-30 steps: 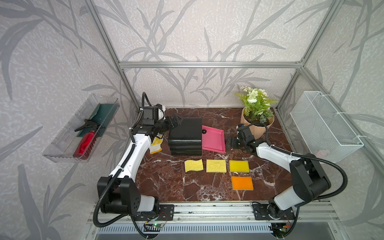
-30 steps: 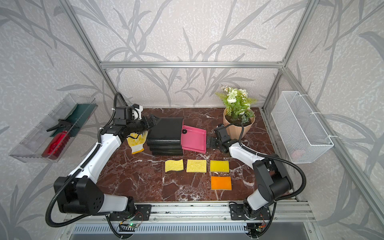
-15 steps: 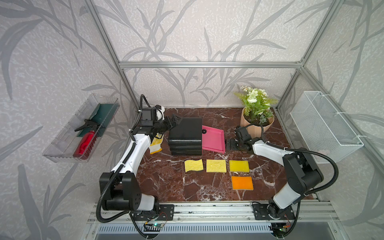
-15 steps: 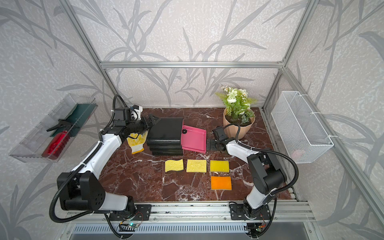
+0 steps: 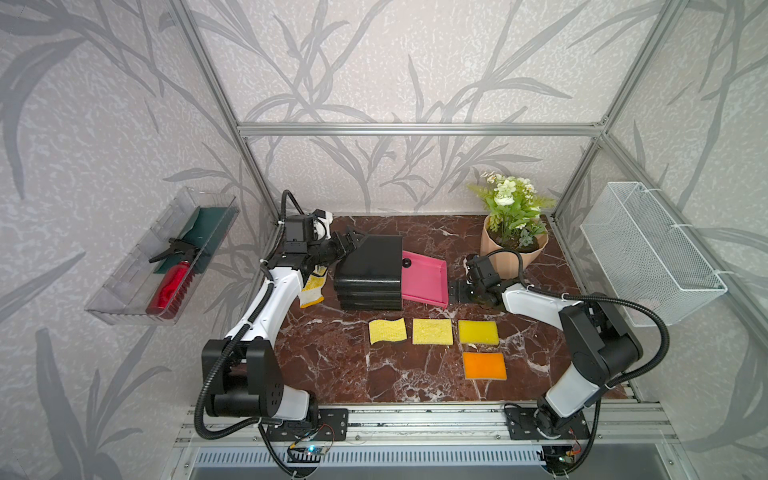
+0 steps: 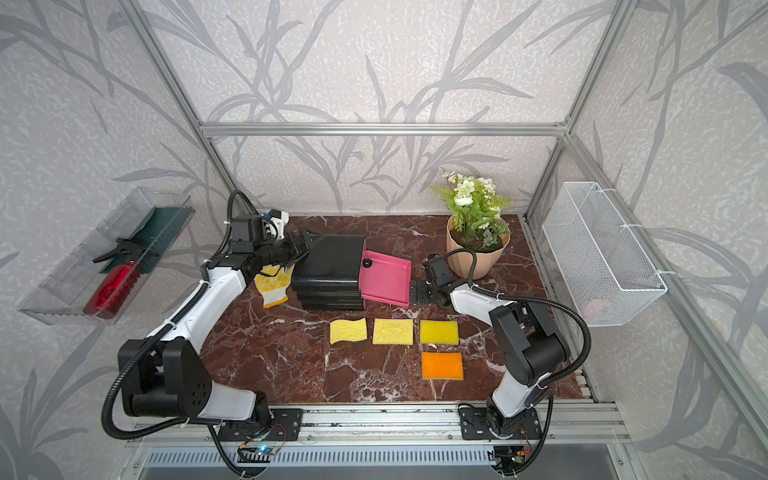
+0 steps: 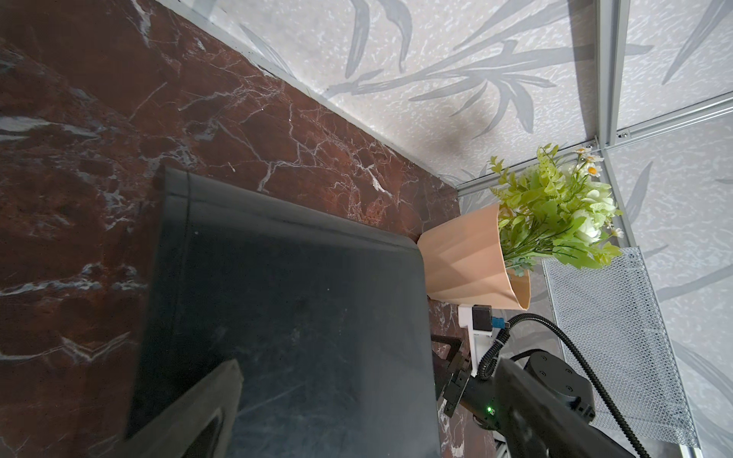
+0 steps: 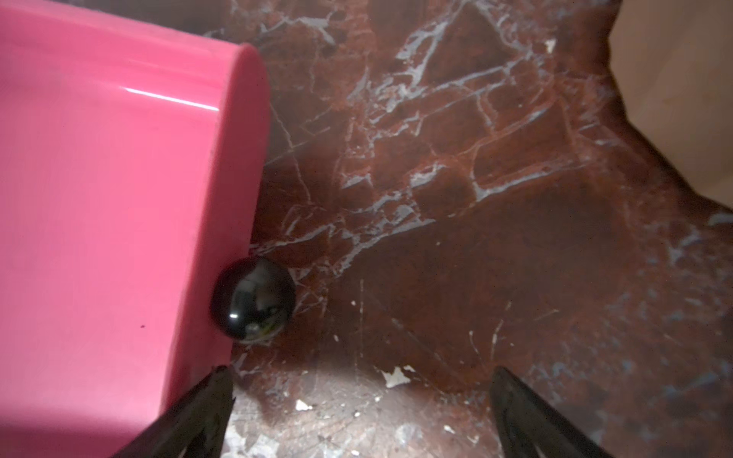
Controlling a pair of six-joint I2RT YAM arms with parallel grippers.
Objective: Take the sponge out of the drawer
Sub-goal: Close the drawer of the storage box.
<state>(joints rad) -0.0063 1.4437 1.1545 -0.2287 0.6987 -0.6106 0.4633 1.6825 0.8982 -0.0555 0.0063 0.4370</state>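
A black drawer cabinet (image 5: 370, 270) stands left of centre, its pink drawer (image 5: 424, 280) pulled out to the right. In both top views no sponge shows inside the drawer. Several sponges lie on the table in front, three yellow (image 5: 432, 331) and one orange (image 5: 484, 365). My right gripper (image 5: 453, 291) (image 8: 363, 370) is open at the drawer's front face, with the black knob (image 8: 254, 303) just ahead of one of its fingers (image 8: 198, 412). My left gripper (image 5: 351, 241) is open over the cabinet's top left edge (image 7: 277, 317), holding nothing.
A yellow-and-white glove (image 5: 312, 286) lies left of the cabinet under my left arm. A potted plant (image 5: 513, 245) stands at the back right, close behind my right wrist. A white wire basket (image 5: 648, 253) hangs on the right wall, a clear tray (image 5: 137, 291) on the left wall.
My right arm has folded inward, and its gripper has crept slightly toward the drawer's front. My left gripper has stayed at the cabinet's corner. Both stay open.
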